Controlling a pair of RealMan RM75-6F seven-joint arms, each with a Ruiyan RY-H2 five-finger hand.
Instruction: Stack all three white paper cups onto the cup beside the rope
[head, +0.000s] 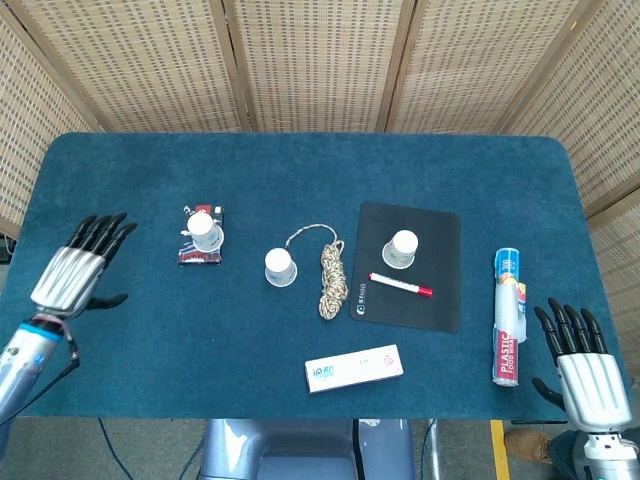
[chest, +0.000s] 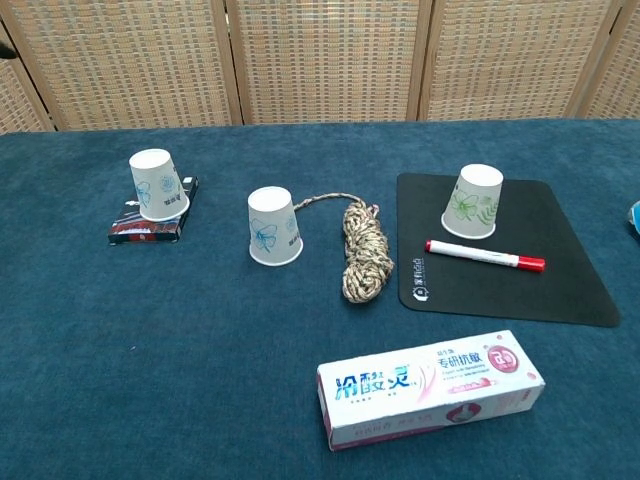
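Note:
Three white paper cups stand upside down on the blue table. The left cup (head: 205, 232) (chest: 159, 185) sits on a small dark packet (head: 200, 247). The middle cup (head: 280, 267) (chest: 274, 226) stands just left of the coiled rope (head: 331, 276) (chest: 362, 250). The right cup (head: 401, 248) (chest: 473, 200) is on a black mat (head: 410, 285). My left hand (head: 77, 267) hovers open over the table's left side, well left of the left cup. My right hand (head: 582, 367) is open at the front right corner, holding nothing. Only a fingertip of my left hand shows in the chest view, at its top left edge.
A red-capped marker (head: 399, 286) (chest: 486, 255) lies on the mat in front of the right cup. A toothpaste box (head: 353, 368) (chest: 430, 388) lies near the front edge. A plastic-wrap tube (head: 508, 315) lies at the right, beside my right hand.

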